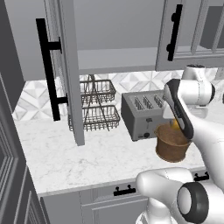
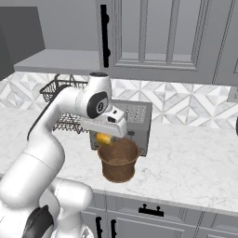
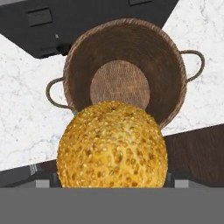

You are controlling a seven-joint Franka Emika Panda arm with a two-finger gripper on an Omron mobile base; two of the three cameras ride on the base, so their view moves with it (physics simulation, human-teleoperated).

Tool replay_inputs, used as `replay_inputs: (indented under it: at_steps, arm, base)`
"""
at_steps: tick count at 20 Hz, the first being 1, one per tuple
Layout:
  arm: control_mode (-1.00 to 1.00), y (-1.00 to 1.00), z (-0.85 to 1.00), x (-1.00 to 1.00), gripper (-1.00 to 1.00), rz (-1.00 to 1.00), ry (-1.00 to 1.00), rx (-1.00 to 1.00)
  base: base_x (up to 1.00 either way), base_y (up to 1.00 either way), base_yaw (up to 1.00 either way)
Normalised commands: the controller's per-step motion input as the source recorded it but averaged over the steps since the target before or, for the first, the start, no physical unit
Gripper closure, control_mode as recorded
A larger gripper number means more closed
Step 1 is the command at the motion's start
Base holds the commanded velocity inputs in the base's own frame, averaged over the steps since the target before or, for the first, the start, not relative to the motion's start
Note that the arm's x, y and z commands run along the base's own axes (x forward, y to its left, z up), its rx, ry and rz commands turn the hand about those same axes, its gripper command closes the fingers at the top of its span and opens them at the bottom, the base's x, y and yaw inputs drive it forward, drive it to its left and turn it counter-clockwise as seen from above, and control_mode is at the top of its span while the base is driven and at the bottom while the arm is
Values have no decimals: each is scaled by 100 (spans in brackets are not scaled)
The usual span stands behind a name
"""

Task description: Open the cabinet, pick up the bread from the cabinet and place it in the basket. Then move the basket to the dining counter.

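My gripper (image 2: 106,137) is shut on the bread (image 3: 112,146), a golden seeded lump that hides the fingertips in the hand view. It hangs just above the rim of the round brown woven basket (image 3: 127,57), slightly toward the front-left side. The basket (image 2: 119,160) stands on the white marbled worktop in front of the toaster, and from the left the bread (image 1: 176,125) peeks out over the basket (image 1: 173,146) behind my forearm. The cabinet's (image 1: 118,57) left door (image 1: 65,70) is swung open toward me. The dining counter is out of view.
A grey toaster (image 1: 142,113) sits right behind the basket. A black two-tier wire rack (image 1: 94,105) stands under the open cabinet. The open door edge juts out over the worktop at left. Grey drawers (image 2: 151,211) run below the front edge.
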Motion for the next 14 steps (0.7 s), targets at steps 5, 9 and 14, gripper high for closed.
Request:
replay_inputs:
  at_steps: [5,9,14]
  arm:
    - [-100,-23,-38,36,100,0,0,0]
    - [-100,-11,-36,32,100,0,0,0]
    - [-100,-1,-46,14,100,0,0,0]
  base:
    - [0,0,0]
    - [0,0,0]
    - [0,0,0]
